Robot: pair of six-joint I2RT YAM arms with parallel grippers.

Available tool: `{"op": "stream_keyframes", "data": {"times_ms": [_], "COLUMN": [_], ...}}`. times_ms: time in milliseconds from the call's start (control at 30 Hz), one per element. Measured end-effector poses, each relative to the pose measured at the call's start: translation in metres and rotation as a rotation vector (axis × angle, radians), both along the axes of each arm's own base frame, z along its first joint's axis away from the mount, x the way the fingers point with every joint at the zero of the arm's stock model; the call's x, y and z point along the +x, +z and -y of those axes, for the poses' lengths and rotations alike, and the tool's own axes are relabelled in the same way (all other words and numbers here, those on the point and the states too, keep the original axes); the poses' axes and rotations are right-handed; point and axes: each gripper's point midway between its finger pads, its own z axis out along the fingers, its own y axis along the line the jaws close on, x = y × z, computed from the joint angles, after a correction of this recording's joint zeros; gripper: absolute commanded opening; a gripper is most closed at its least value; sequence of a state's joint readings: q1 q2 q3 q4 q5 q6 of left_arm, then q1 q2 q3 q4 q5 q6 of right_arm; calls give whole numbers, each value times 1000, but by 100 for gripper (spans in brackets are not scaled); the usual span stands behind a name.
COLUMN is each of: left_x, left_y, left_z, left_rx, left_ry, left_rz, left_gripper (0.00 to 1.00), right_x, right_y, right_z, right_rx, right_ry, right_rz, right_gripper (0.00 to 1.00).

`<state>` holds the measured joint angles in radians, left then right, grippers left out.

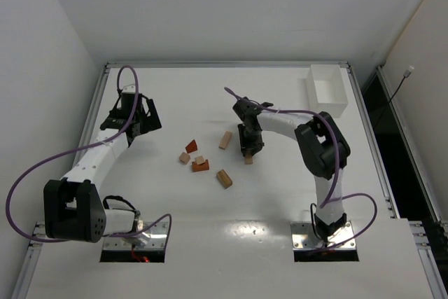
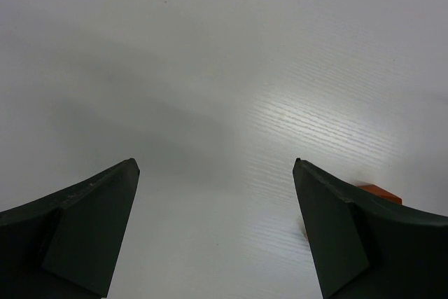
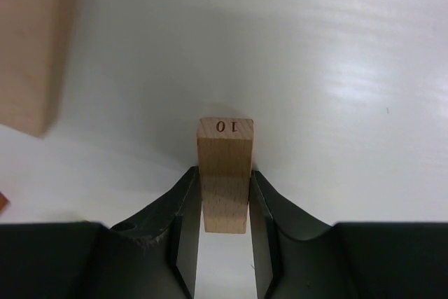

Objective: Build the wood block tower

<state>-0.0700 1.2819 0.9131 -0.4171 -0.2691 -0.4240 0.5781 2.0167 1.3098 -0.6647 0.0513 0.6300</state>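
The right claw (image 3: 224,176) is pinching a pale block stamped 10 (image 3: 225,152), pads flat against both its sides, low over the middle of the worktop (image 3: 336,68). Just beyond it lies another pale rectangular block (image 1: 225,139). The other wood blocks sit to the left, a reddish wedge (image 1: 191,146), a small tan piece (image 1: 185,158), an orange block (image 1: 201,167) with a small tan cube on top and a tan block (image 1: 224,178). The left claw (image 2: 215,166) hangs spread wide, gripping nothing, well left of them. A white box (image 1: 327,90) sits in the far right corner.
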Motion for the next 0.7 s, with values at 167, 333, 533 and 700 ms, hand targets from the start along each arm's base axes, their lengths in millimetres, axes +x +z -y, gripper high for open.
{"op": "stream_keyframes", "data": {"times_ms": [167, 333, 533, 700], "left_x": [0, 0, 0, 1], "left_y": [0, 0, 0, 1], "left_z": [0, -1, -1, -1], "left_rx": [-1, 2, 3, 3], "left_ry": [3, 6, 7, 7], "left_rz": [1, 1, 2, 7], "left_gripper": [91, 91, 91, 91], "right_x": [31, 47, 60, 67], "right_y": [2, 2, 2, 3], "right_z": [-22, -33, -39, -44], "right_rx": [40, 60, 65, 75], "right_ry": [-33, -60, -74, -71], "right_rz": [44, 69, 92, 107], "right_gripper": [0, 0, 0, 0]}}
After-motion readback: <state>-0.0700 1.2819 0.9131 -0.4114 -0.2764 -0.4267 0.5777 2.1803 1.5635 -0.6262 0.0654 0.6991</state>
